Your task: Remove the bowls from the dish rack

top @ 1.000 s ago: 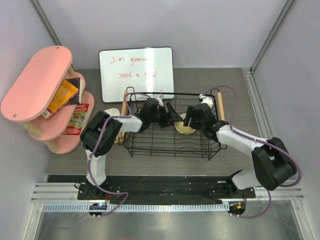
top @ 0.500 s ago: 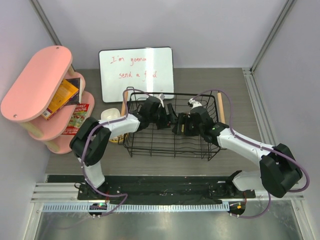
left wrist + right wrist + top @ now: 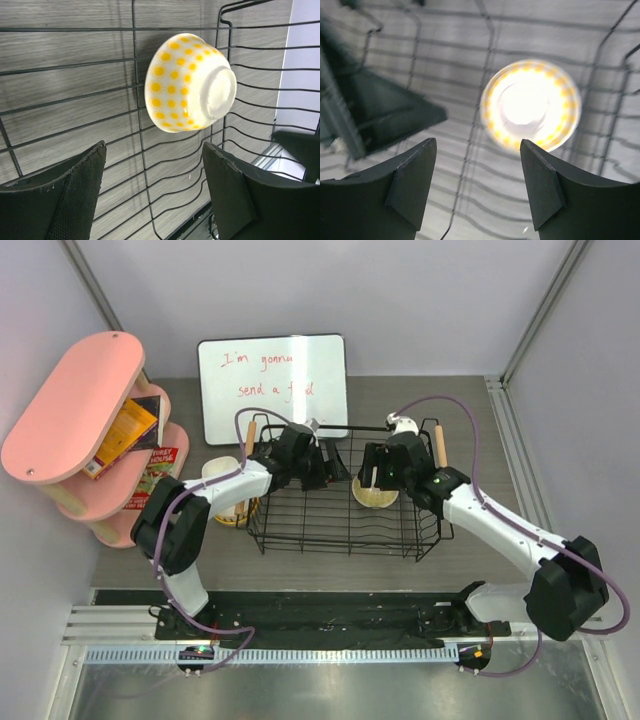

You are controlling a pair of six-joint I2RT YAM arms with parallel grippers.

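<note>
One bowl [image 3: 376, 496], white with yellow sun dots, lies upside down on the wires inside the black dish rack [image 3: 300, 525]. In the left wrist view this bowl [image 3: 190, 85] sits beyond my left gripper [image 3: 155, 167], which is open and holds nothing. My left gripper [image 3: 326, 468] hovers over the rack's back left. The right gripper [image 3: 374, 476] hangs just behind the bowl, also open. In the right wrist view the bowl [image 3: 530, 105] is blurred and bright ahead of the right gripper [image 3: 477, 162]. Outside the rack on the left sits a cream bowl [image 3: 222, 478].
The rack has wooden rod handles [image 3: 439, 445] at both ends. A whiteboard [image 3: 272, 385] leans behind it. A pink oval shelf [image 3: 75, 405] with books stands at the far left. The enclosure's walls close in the back and both sides.
My left gripper has drawn back to the left and its jaws have widened. The right gripper was over the bowl, then rose, uncovering it.
</note>
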